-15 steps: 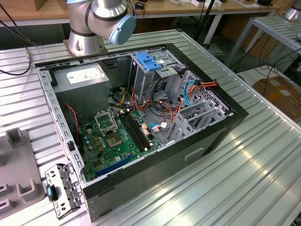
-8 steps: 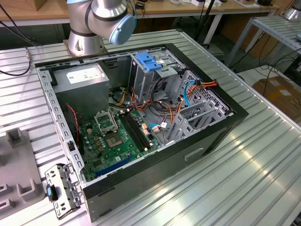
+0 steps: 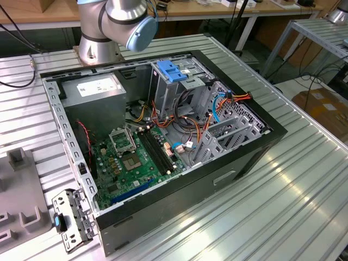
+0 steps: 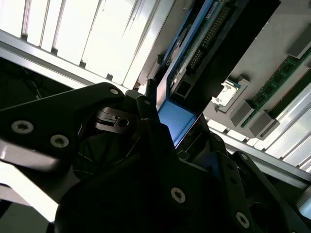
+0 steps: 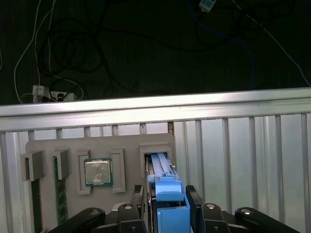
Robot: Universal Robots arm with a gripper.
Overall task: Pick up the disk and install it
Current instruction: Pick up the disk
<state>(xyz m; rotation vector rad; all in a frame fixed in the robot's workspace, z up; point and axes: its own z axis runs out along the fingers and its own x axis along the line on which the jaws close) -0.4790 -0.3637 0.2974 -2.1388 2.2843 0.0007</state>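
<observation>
Ribbed aluminium tabletop (image 3: 304,206) runs under everything, and past its far edge in the first wrist view lies dark floor with loose cords (image 5: 63,58). On the tabletop in that view sits a grey tray (image 5: 129,145) with moulded pockets, each cut to one part so nothing slides. It holds a CPU (image 5: 98,172), a RAM stick (image 5: 59,194) and, beside the CPU, a narrow slot with the disk (image 5: 169,208) in it. The disk stands on edge there, its blue carrier end proud of the tray — likely so it can be taken from above without touching its neighbours. The claw (image 5: 166,189) straddles that blue end, its jaws closed against the two flat sides. I judge it is gripping the disk, which looks seated in the slot, not yet lifted. In the second wrist view the blue face shows between the dark fingers (image 4: 148,114).

In the exterior view the case (image 3: 179,204) lies on its side at the centre, open upward, which leaves its inside reachable from overhead. The motherboard (image 3: 136,157) covers its floor toward seven o'clock. The bay (image 3: 163,92) with its blue latch (image 3: 173,70) stands toward twelve o'clock, and wires (image 3: 217,114) spill toward two o'clock. The arm (image 3: 119,22) rises from its base just past the case at eleven o'clock.
</observation>
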